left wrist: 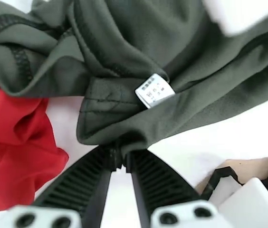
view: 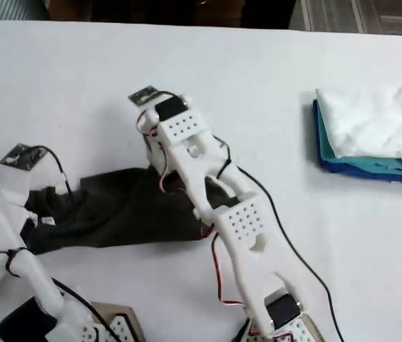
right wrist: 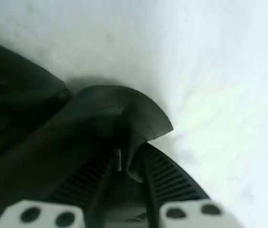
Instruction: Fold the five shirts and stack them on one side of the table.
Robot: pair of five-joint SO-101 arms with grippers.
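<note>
The left end effector [left wrist: 119, 164] is fully closed, pinching a fold of the dark shirt [left wrist: 138, 57] near its label [left wrist: 155, 90]. The right end effector [right wrist: 130, 164] is fully closed on another edge. The dark shirt lies bunched on the tabletop [view: 258, 71] between both arms, well apart from the folded stack [view: 372, 132].

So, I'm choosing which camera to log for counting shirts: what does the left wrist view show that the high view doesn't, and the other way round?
Left wrist view, not the high view: a red cloth lying beside the dark green shirt, and the left gripper shut on that shirt's edge. High view, not the left wrist view: the stack of folded shirts, white on top, near one end of the table. Both: the dark green shirt, crumpled on the white table.
</note>
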